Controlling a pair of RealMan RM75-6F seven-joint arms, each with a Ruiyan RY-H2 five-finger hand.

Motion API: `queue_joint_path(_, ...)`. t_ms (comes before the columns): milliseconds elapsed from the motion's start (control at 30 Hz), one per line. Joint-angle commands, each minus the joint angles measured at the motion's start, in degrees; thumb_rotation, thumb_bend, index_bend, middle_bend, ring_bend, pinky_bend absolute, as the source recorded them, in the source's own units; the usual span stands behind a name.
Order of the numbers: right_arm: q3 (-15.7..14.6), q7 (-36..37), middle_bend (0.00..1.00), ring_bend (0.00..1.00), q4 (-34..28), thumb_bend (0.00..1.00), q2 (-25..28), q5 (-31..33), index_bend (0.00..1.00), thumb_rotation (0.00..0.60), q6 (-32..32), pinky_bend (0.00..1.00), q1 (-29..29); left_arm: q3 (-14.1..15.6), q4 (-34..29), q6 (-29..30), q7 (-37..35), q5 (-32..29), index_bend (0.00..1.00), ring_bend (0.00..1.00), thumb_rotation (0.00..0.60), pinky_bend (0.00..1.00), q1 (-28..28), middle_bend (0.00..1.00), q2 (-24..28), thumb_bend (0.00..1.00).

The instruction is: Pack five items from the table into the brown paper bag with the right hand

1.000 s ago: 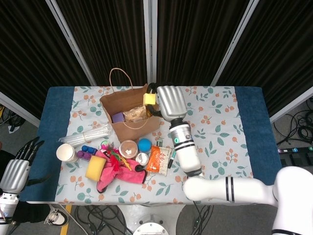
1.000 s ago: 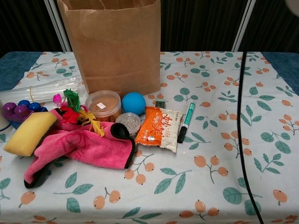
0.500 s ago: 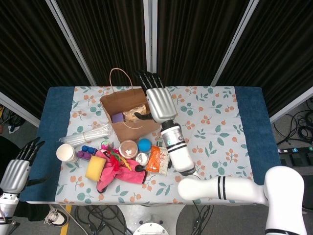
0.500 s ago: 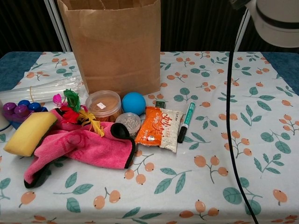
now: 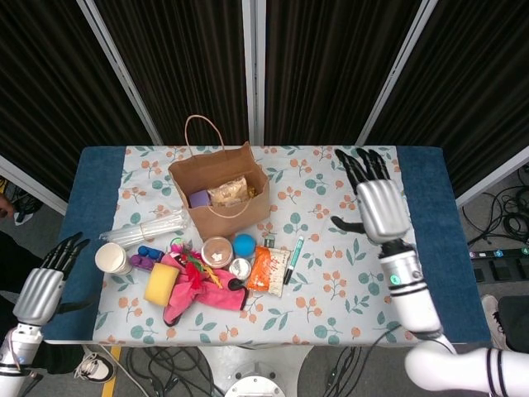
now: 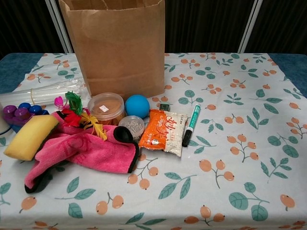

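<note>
The brown paper bag (image 5: 221,194) (image 6: 117,45) stands upright at the back left of the table; the head view shows a purple item (image 5: 199,198) and a clear packet (image 5: 229,193) inside it. My right hand (image 5: 378,201) hovers open over the right side of the table, fingers spread, holding nothing. My left hand (image 5: 41,289) hangs open off the table's left edge. In front of the bag lie a blue ball (image 6: 137,106), an orange snack packet (image 6: 163,131), a green marker (image 6: 191,124), a round tub (image 6: 105,107) and a small jar (image 6: 131,126).
A pink cloth (image 6: 81,151), yellow sponge (image 6: 30,136), feather toy (image 6: 81,115), purple and blue toys (image 6: 19,111), clear plastic sleeve (image 6: 45,92) and paper cup (image 5: 112,258) crowd the front left. Dark curtains stand behind the table.
My right hand held a yellow item over the bag, let it go with fingers spread there, then swung away right to above the table's right side. The yellow item is no longer visible.
</note>
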Motion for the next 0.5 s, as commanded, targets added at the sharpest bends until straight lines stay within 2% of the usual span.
queue_joint_path(33,-10.96,3.83,0.14,0.00,-0.20,0.00,7.43,-8.89,0.06,0.600,-0.87,0.00,-9.00,-0.04,-0.31,-0.39,0.78,0.23,0.11,0.06,0.600,0.16,-0.43,0.10,-0.03,0.06)
queue_joint_path(133,-17.33,5.79,0.12,0.00,5.76,0.00,7.66,-16.45,0.06,0.600,0.67,0.00,-14.18,-0.15,-0.54,-0.59,1.83,0.30,0.11,0.06,0.600,0.16,-0.72,0.10,-0.09,0.06)
queue_joint_path(233,-21.14,7.90,0.09,0.00,15.50,0.00,4.26,-22.20,0.06,0.600,5.26,0.00,-19.55,-0.18,-0.52,-0.73,2.97,0.39,0.11,0.06,0.600,0.16,-0.93,0.10,-0.21,0.06)
queue_joint_path(367,-22.52,12.50,0.06,0.00,27.31,0.00,-0.86,-24.60,0.03,0.600,10.41,0.00,-25.28,-0.16,-0.63,-0.64,4.17,0.65,0.11,0.06,0.600,0.16,-1.10,0.10,-0.08,0.06)
queue_joint_path(500,-22.18,16.96,0.04,0.00,34.27,0.00,-3.47,-26.83,0.01,0.600,15.36,0.00,-29.23,-0.32,-0.64,0.02,5.73,1.31,0.11,0.06,0.600,0.16,-1.32,0.10,0.54,0.06)
